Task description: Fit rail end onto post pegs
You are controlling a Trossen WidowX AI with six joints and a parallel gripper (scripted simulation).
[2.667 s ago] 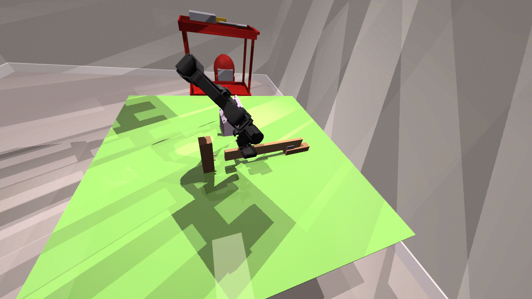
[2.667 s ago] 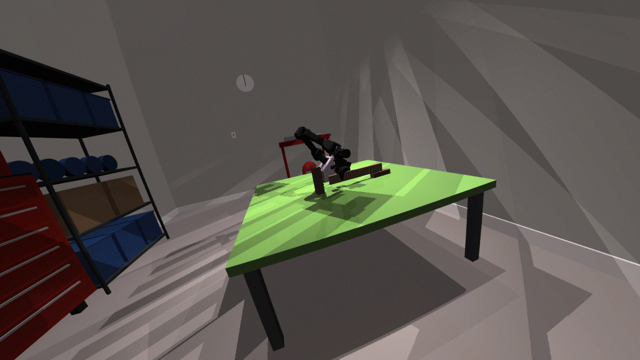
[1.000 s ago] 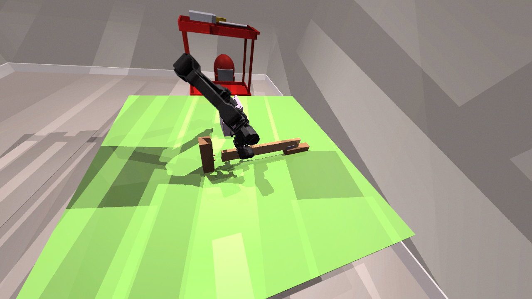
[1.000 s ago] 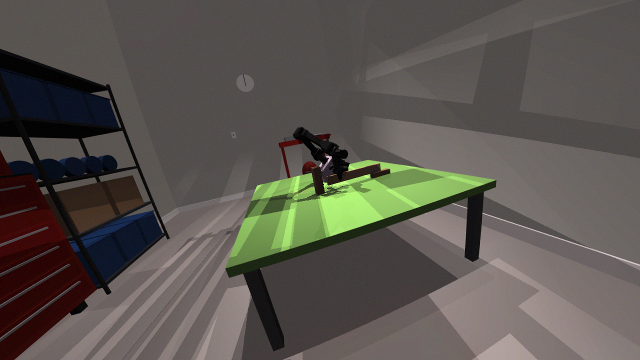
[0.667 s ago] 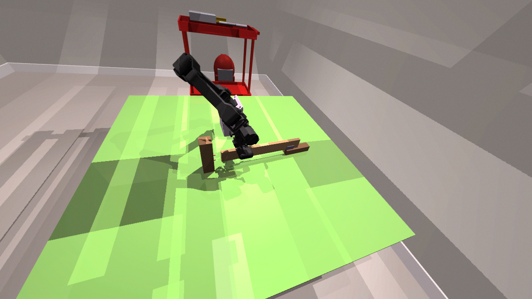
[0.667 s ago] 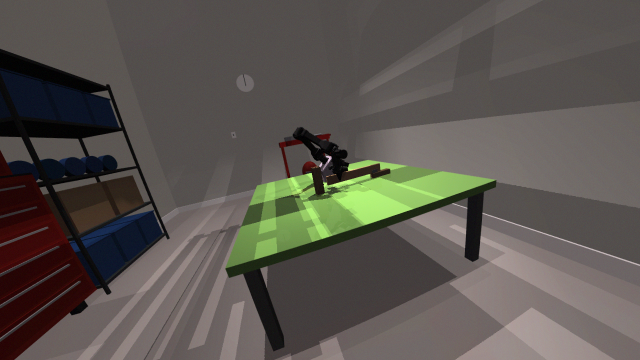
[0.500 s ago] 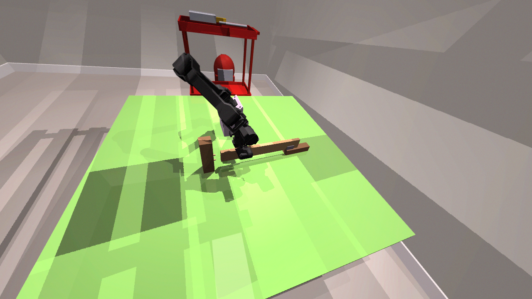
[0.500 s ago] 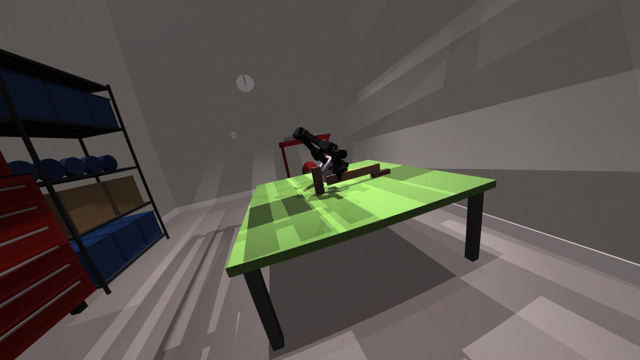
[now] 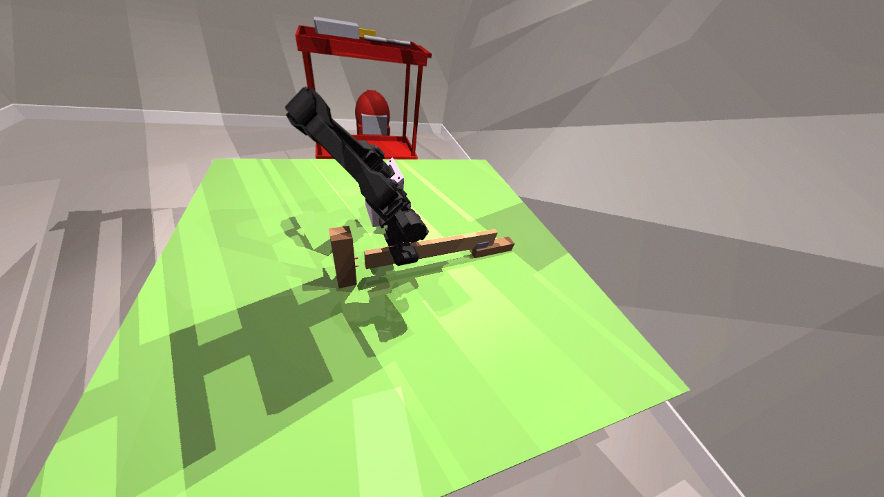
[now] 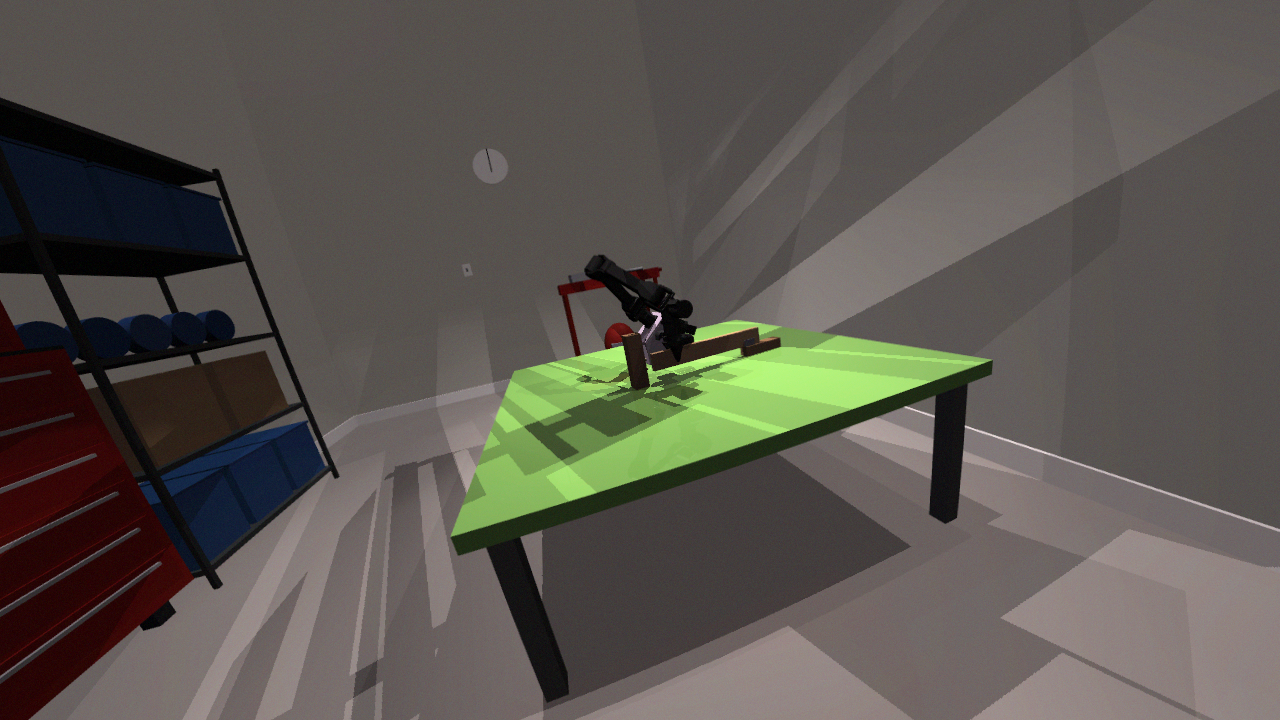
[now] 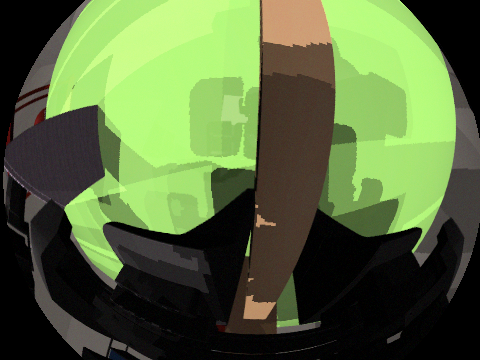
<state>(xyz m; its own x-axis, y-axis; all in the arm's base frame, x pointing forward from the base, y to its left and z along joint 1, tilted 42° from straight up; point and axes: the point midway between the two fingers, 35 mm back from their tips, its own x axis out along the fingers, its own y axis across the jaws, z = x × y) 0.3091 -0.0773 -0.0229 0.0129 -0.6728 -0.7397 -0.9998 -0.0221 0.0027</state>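
The wooden bed rail (image 9: 445,247) (image 10: 720,345) (image 11: 297,150) is off the table at its near end and looks about level. Its far end is at the grey bracket (image 9: 482,245) on the low footboard block (image 9: 501,246) (image 10: 768,344); how deep it sits is unclear. My gripper (image 9: 405,252) (image 10: 677,351) (image 11: 268,196) is shut on the rail nearer its near end. The short post (image 9: 344,259) (image 10: 635,361) stands upright. Its pegs (image 9: 356,261) point at the rail's end, with a small gap between that end and the post. The holes are hidden.
The pale arm base (image 9: 374,214) (image 11: 60,150) stands behind the rail. All this is on the green table (image 9: 525,371) (image 10: 805,385). A red cart (image 9: 364,46) with a red helmet (image 9: 371,105) stands behind the table. Blue-bin shelving (image 10: 134,349) is at the left.
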